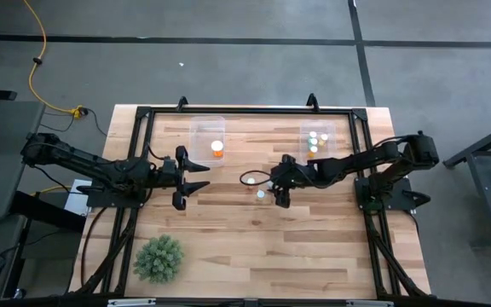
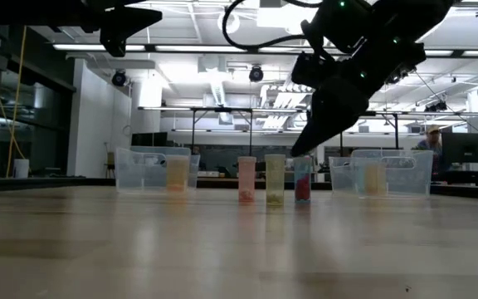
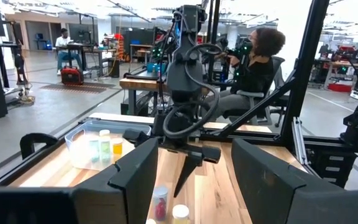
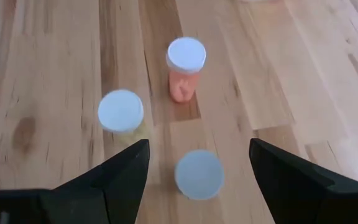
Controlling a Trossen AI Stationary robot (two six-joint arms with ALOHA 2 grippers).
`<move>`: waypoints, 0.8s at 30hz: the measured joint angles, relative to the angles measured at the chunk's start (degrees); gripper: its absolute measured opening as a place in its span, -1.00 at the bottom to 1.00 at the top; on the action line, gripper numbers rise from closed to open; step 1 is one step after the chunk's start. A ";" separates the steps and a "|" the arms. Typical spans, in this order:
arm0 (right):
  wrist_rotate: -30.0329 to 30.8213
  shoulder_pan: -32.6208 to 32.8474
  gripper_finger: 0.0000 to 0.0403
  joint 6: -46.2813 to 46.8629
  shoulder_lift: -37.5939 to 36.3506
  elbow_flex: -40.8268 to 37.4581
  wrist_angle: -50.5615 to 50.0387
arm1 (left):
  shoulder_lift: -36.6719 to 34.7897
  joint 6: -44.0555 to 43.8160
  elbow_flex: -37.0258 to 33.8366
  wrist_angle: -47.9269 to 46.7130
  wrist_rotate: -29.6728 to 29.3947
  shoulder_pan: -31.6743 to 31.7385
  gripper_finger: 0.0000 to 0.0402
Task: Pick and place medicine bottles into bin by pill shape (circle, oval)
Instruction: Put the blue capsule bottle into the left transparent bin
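Hovering over the middle of the table [image 1: 254, 247], the right end effector [image 1: 281, 194] has its fingers spread wide and holds nothing. Three loose bottles stand just beneath it. The right wrist view looks down on their white caps: an orange bottle [image 4: 184, 70], a yellowish bottle [image 4: 122, 116] and a third bottle [image 4: 199, 173] between the two fingers, whose body is hidden under its cap. The low view shows what that one cannot, the sides of the three: a pinkish-orange one, a yellow-green one and one with red contents, standing in a row near each other.

The left end effector [image 1: 196, 177] hangs above the table's left half, well apart from the loose bottles, its fingers parted and empty.

From above, a clear bin [image 1: 207, 136] at the far left holds one orange bottle with a white cap [image 1: 217, 149], and a second clear bin [image 1: 325, 141] at the far right holds several small bottles [image 1: 315, 141]. The left wrist view shows three of these upright inside that bin, behind the right arm. A green spiky plant [image 1: 159, 257] sits near the table's front left corner, seen only from above.

The left wrist view shows a seated person [image 3: 253, 68] beyond the table. No label or writing can be read on any bottle.
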 joint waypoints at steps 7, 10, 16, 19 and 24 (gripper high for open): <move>1.99 0.02 0.23 2.93 0.02 0.02 -3.95 | 0.00 -0.04 0.00 -0.03 0.00 0.00 -0.02; 2.57 0.00 0.20 3.12 0.02 0.02 -3.14 | 0.00 -0.07 0.00 -0.01 0.00 0.00 -0.02; 2.48 0.01 0.20 4.60 0.02 0.02 -3.86 | 0.00 -0.09 0.00 0.02 0.00 0.00 -0.02; 2.07 0.00 0.19 4.49 0.02 0.02 -3.65 | 0.00 -0.09 0.00 0.04 0.00 0.00 -0.02; -0.32 0.00 0.19 4.70 0.98 0.01 -3.64 | 0.00 -0.09 0.00 0.02 0.00 0.00 -0.02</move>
